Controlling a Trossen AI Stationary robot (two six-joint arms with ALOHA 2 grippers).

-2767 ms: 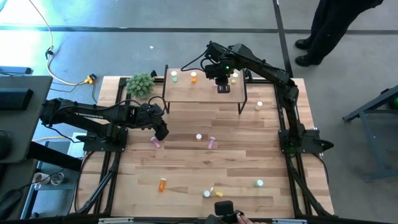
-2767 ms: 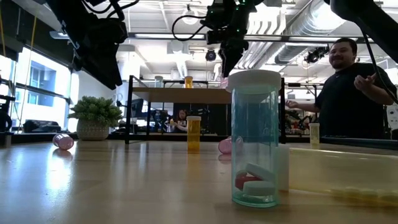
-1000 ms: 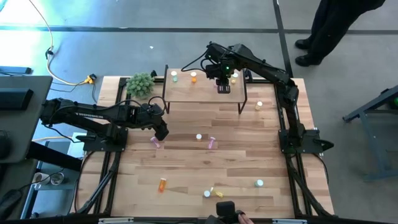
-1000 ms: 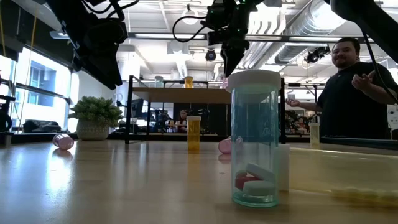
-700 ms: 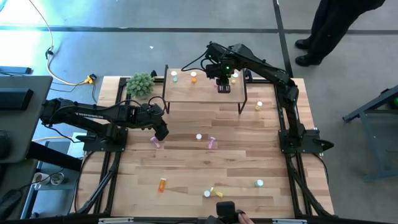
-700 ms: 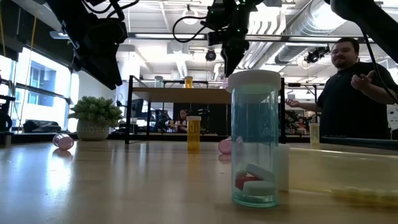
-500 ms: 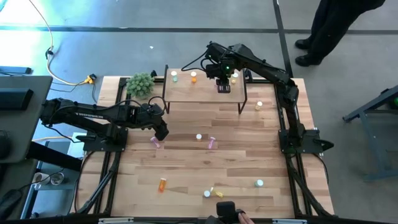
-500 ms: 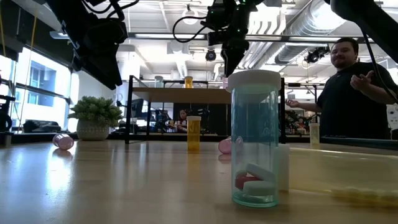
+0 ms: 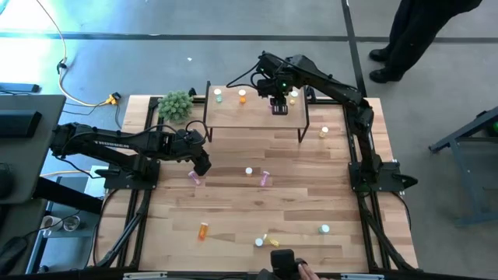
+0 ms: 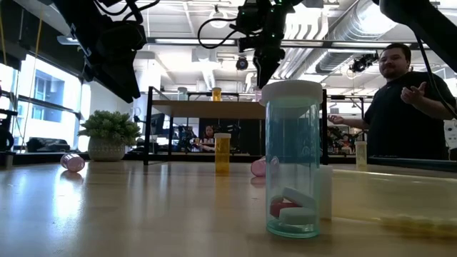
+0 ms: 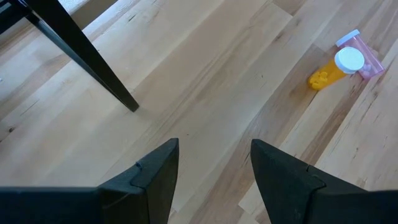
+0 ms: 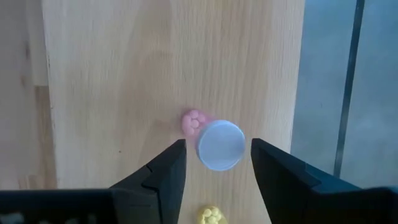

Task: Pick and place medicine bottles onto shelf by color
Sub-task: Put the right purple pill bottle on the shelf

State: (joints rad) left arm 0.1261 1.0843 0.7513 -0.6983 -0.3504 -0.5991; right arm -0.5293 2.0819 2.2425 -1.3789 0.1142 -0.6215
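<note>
1. The left pincer (image 9: 201,165) hovered with fingers spread and empty over the worktop (image 9: 233,202), near a pink bottle (image 9: 194,178) lying on its side.
2. The plant (image 9: 176,104) sat at the worktop's far left corner, just beside the shelf (image 9: 253,114).
3. On the shelf stood a green bottle (image 9: 219,97), an orange one (image 9: 242,96), a pink one (image 12: 217,144) and a yellow one (image 9: 292,99); the sorting looked well started.
4. The right pincer (image 9: 278,107) hung above that pink shelf bottle, fingers released either side of its cap, apparently not touching.
5. Several bottles were left on the worktop: mid-board (image 9: 249,171), (image 9: 266,178), near the front edge (image 9: 203,230), (image 9: 324,229), and right of the shelf (image 9: 324,132).
6. Open worktop lay between them; the shelf's right edge was close to the yellow bottle.
</note>
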